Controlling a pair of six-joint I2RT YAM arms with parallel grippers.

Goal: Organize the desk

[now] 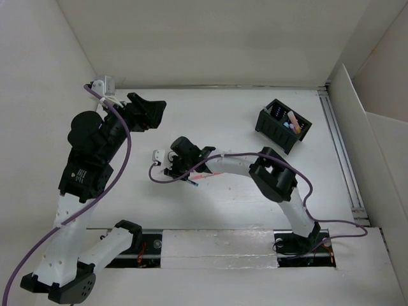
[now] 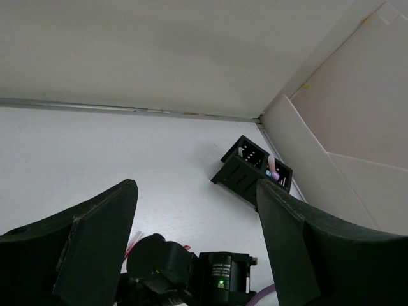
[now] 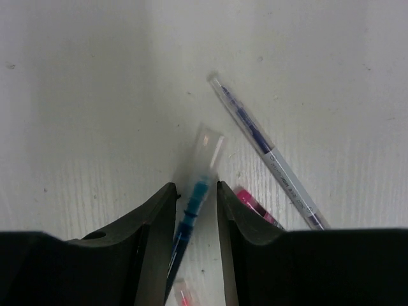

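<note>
The table (image 1: 223,108) is a broad white surface that fills the middle of the top view, with white panel walls on its far, left and right sides and the two arm bases at its near edge; most of it is bare.

The right arm reaches left across the middle of the table, and the right tool (image 1: 180,171) points down at a small cluster of pens; in the right wrist view its jaws stand close together with a blue pen (image 3: 191,210) between them, the pen's clear cap poking out past the fingertips (image 3: 162,204); a thin strip of table shows between the pen and one finger, so I cannot tell whether the tool truly pinches it. Just beside it lies a pink pen (image 3: 252,204), partly hidden by the other finger; a longer clear pen (image 3: 268,159) with dark ink and a grey barrel lies slantwise close by, apart from the tool.

The left arm is folded toward the far left corner; the left tool (image 1: 156,115) has its jaws spread wide with nothing between them, and its wrist camera looks over the table toward the far right.

At the far right sits a black slotted organizer box (image 1: 284,124), turned at an angle to the walls; a pale pink stick and some bluish bits show in one compartment, too small to name.
</note>
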